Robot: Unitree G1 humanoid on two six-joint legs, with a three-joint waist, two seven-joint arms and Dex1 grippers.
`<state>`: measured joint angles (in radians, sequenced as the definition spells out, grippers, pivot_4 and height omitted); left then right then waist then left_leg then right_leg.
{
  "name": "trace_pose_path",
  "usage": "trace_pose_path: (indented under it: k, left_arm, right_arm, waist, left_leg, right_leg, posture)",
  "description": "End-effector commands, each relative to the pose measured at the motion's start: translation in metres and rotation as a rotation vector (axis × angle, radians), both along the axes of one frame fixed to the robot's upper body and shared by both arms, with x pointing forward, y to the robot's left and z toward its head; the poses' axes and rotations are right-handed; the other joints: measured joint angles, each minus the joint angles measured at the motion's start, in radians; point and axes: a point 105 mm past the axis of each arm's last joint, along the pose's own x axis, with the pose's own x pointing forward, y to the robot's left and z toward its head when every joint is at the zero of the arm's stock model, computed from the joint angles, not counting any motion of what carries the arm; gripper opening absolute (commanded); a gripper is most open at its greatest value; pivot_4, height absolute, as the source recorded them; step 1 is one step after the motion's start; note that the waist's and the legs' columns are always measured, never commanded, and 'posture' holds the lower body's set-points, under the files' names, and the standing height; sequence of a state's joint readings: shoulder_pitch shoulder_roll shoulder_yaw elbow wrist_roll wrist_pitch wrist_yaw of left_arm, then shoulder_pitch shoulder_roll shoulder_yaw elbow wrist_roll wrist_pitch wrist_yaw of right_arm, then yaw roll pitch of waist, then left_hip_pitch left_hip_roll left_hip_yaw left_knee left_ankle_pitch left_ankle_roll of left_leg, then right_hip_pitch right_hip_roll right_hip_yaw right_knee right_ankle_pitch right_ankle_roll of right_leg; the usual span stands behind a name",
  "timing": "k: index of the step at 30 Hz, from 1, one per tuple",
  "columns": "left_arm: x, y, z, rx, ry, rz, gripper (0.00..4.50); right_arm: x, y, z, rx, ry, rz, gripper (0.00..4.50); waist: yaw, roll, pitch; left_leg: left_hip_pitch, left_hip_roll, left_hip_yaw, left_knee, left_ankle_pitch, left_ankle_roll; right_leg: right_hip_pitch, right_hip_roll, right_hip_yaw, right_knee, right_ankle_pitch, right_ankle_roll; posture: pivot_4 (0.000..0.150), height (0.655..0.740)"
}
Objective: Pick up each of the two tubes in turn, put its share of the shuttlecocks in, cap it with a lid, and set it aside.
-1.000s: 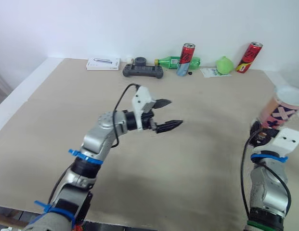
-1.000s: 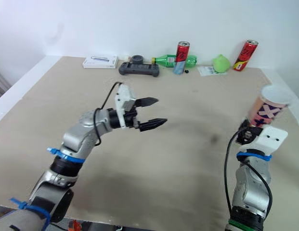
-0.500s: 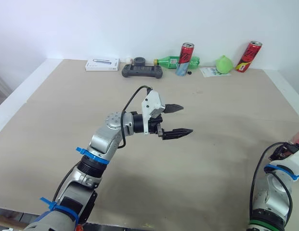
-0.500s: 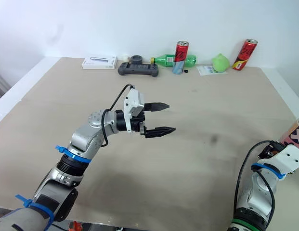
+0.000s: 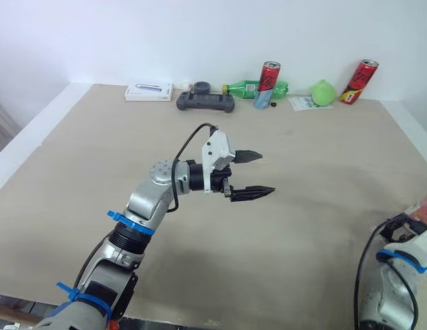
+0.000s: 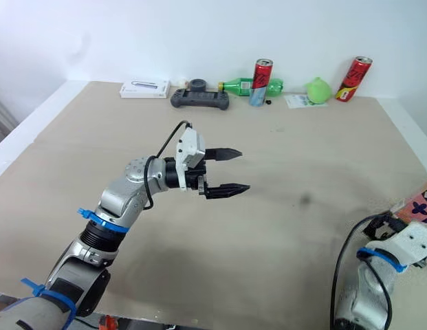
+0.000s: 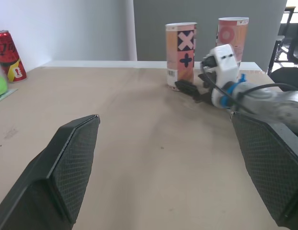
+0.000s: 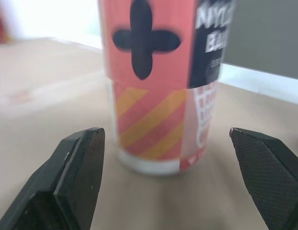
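Two patterned pink tubes stand upright near the table's right edge: one point(image 7: 181, 55) with dark crosses and an open top, the other point(image 7: 232, 33) beside it. My right gripper point(image 8: 165, 134) is open, low at the foot of the crossed tube point(image 8: 158, 81), which stands just beyond its fingertips. In the right eye view that tube point(image 6: 425, 201) shows at the picture's right border above my right wrist. My left gripper point(image 5: 267, 172) hovers open and empty over the middle of the table, pointing right.
Along the far edge of the table point(image 5: 75, 172) lie a white box point(image 5: 150, 91), a dark game controller point(image 5: 205, 102), a green bottle point(image 5: 251, 88), two red cans point(image 5: 267, 84) point(image 5: 365, 72) and a green ball point(image 5: 323, 91).
My right arm has dropped and swung out to the right, taking the tube from a raised, tilted pose down to the table edge. The left gripper moved slightly right, then held still.
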<state>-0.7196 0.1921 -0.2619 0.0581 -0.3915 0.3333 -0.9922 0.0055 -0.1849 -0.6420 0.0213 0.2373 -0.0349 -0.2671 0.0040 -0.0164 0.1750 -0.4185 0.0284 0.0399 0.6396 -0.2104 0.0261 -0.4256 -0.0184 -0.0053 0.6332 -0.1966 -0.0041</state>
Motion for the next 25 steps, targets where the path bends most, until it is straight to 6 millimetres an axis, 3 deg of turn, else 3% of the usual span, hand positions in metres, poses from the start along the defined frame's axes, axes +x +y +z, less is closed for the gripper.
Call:
trace_pose_path:
  k: [1,6,8,11,15,25]
  left_arm:
    - [0.015,0.028,-0.004,-0.021,0.017,0.141,4.5]
    - [0.033,0.069,-0.023,-0.017,0.044,0.384,4.5]
    - [0.035,0.09,-0.032,0.002,0.042,0.482,4.5]
    - [0.028,0.126,-0.046,0.033,0.038,0.624,4.5]
    - [0.012,0.147,-0.058,0.052,0.034,0.726,4.5]
    - [-0.006,0.146,-0.077,0.054,0.106,0.759,4.5]
  right_arm:
    - [-0.011,0.064,0.021,-0.121,-0.011,0.342,4.46]
    - [0.009,0.154,0.013,-0.173,0.132,0.985,4.46]
    - [0.018,0.171,0.016,-0.192,0.178,1.159,4.46]
    - [0.039,0.179,0.028,-0.256,0.23,1.33,4.46]
    - [0.057,0.187,0.04,-0.225,0.231,1.455,4.46]
    - [0.073,0.191,0.046,-0.178,0.182,1.474,4.46]
  waist:
    - [0.0,0.003,-0.002]
    - [-0.038,0.004,-0.002]
    - [-0.044,0.001,0.0]
    - [-0.047,-0.004,0.002]
    - [-0.026,-0.01,0.005]
    - [0.001,-0.011,0.005]
  left_leg:
    - [0.0,0.0,-0.001,-0.001,0.0,0.0]
    - [0.005,0.002,0.0,-0.003,0.0,0.0]
    - [0.012,0.002,0.002,-0.003,0.0,0.0]
    - [0.014,0.0,-0.001,-0.002,0.0,0.0]
    - [0.012,0.0,-0.002,-0.002,0.002,-0.002]
    - [0.007,-0.002,0.0,-0.003,-0.004,-0.003]
  right_leg:
    - [-0.001,0.0,0.0,0.0,-0.001,-0.001]
    - [0.0,0.001,0.001,0.001,-0.002,-0.003]
    - [0.006,-0.001,0.004,0.001,-0.002,-0.004]
    - [0.005,-0.002,0.003,0.001,-0.002,-0.003]
    - [0.005,-0.003,0.002,0.001,-0.002,-0.003]
    - [0.001,-0.003,0.004,-0.001,-0.003,0.0]
  posture:
    - [0.15,0.74]
    - [0.15,0.74]
    - [0.15,0.74]
    - [0.15,0.74]
    - [0.15,0.74]
    - [0.15,0.74]
